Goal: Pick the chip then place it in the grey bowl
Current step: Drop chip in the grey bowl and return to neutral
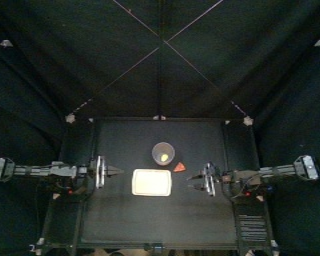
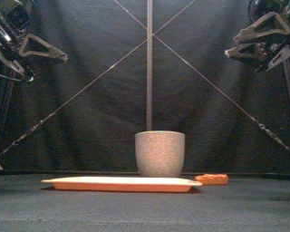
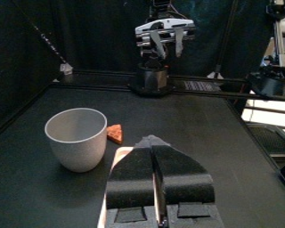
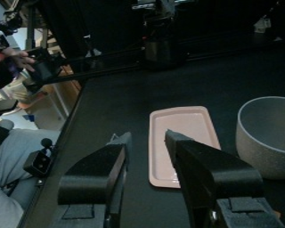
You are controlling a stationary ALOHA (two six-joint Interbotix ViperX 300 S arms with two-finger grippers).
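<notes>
The chip (image 1: 182, 165) lay on the table (image 1: 123, 135) just right of the grey bowl (image 1: 164, 153), near the back right corner of the pink tray (image 1: 151, 182). All three sat around the table's middle, well clear of every edge. The left end effector (image 3: 157, 147) hung high at the left, its jaws pressed together. The right end effector (image 4: 145, 142) hung high at the right, its jaws spread. Bare table lay open on both sides.
</notes>
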